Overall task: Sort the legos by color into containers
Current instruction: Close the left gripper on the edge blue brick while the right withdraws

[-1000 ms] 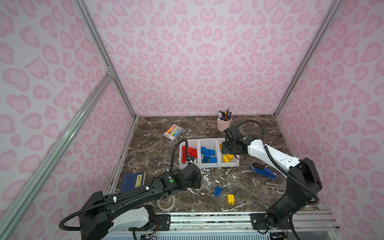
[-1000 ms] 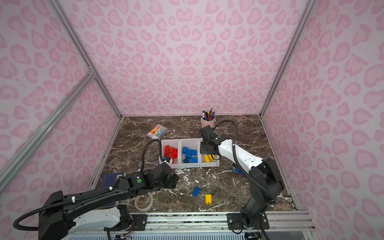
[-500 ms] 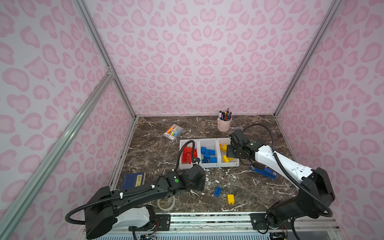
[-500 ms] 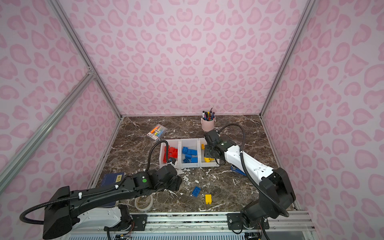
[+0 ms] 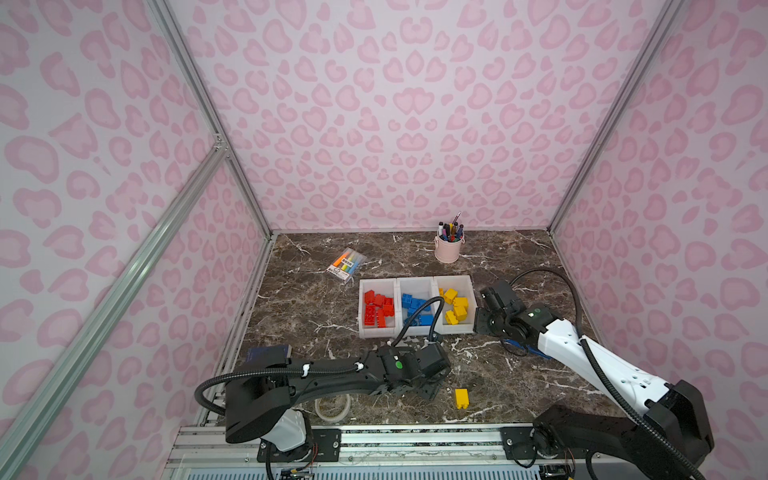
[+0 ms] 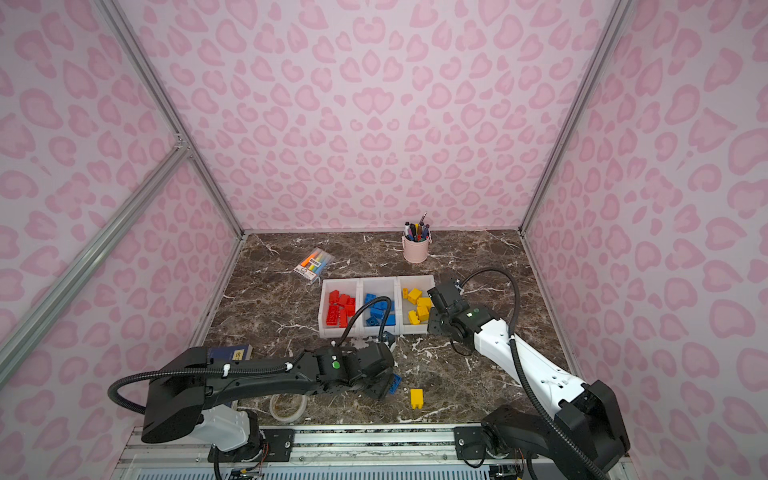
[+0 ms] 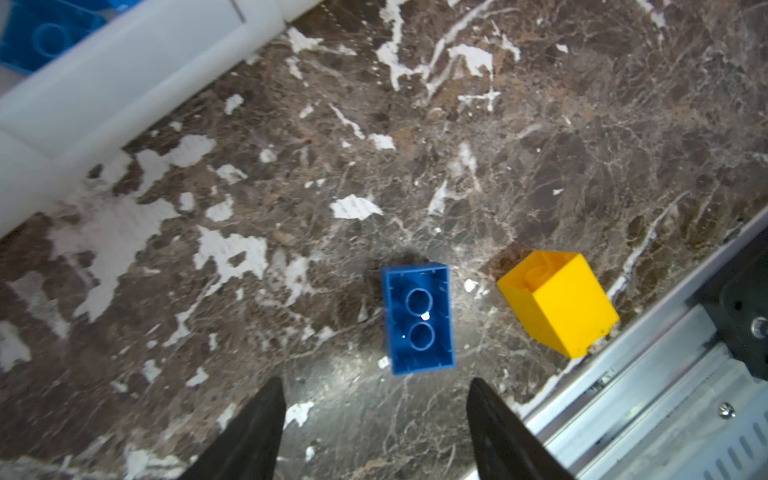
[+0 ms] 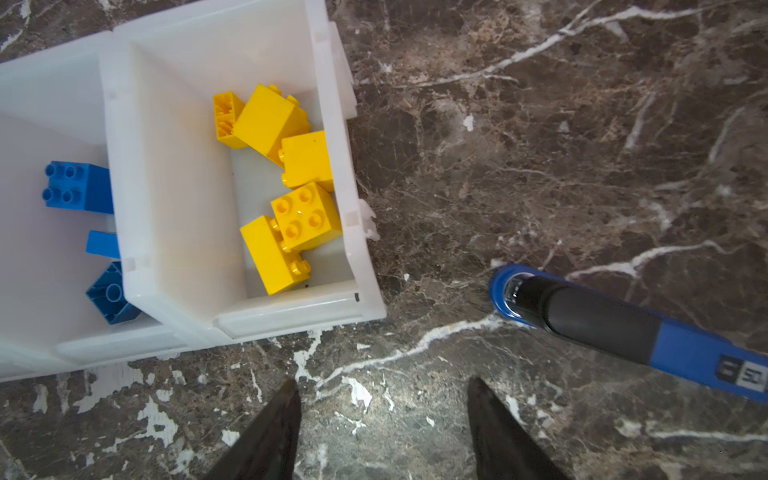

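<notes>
Three joined white containers [image 5: 415,284] hold red legos [image 5: 376,309], blue legos [image 5: 409,301] and yellow legos [image 5: 455,307], one colour each. A loose blue lego [image 7: 419,318] lies studs-down on the marble, just ahead of my open left gripper [image 7: 376,390]. The left gripper [image 5: 432,388] hides this brick in a top view. A loose yellow lego [image 5: 461,398] lies on its side to the right of it. My right gripper [image 8: 382,390] is open and empty. It hangs over bare marble by the front right corner of the yellow container [image 8: 365,291].
A blue and black hand tool [image 8: 623,328] lies right of the right gripper. A pink pen cup [image 5: 448,249] and a highlighter pack [image 5: 346,266] stand behind the containers. A dark blue box [image 5: 268,353], a tape roll [image 5: 332,409] and the metal front rail [image 7: 648,399] lie near the left arm.
My right gripper has pulled back from above the yellow container to its front right corner. My left gripper has moved right and forward over the loose blue lego.
</notes>
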`<state>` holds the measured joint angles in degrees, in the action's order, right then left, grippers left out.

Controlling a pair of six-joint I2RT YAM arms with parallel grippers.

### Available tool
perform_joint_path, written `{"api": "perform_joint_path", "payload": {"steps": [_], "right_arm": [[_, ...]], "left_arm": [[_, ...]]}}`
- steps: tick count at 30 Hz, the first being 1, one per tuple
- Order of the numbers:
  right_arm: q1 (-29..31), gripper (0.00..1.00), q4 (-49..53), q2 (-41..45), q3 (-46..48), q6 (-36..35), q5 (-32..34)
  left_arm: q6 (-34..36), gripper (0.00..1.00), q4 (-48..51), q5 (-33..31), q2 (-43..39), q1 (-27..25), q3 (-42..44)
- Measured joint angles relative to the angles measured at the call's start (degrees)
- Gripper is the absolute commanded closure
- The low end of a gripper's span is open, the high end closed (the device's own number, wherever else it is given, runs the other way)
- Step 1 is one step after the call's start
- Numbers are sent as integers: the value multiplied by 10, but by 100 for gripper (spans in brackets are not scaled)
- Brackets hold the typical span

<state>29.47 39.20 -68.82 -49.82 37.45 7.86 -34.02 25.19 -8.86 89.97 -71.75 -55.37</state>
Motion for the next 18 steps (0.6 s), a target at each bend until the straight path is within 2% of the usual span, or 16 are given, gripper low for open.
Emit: {"api": "perform_joint_path", "payload": {"steps": [12, 18], "right_arm": [[-15, 35, -3, 64, 47, 16, 11], [-18, 35, -3, 72, 56, 20, 11]], "left_arm": [[17, 30, 5, 11, 86, -14, -45], [24, 39, 6, 10, 112, -16, -64]]}}
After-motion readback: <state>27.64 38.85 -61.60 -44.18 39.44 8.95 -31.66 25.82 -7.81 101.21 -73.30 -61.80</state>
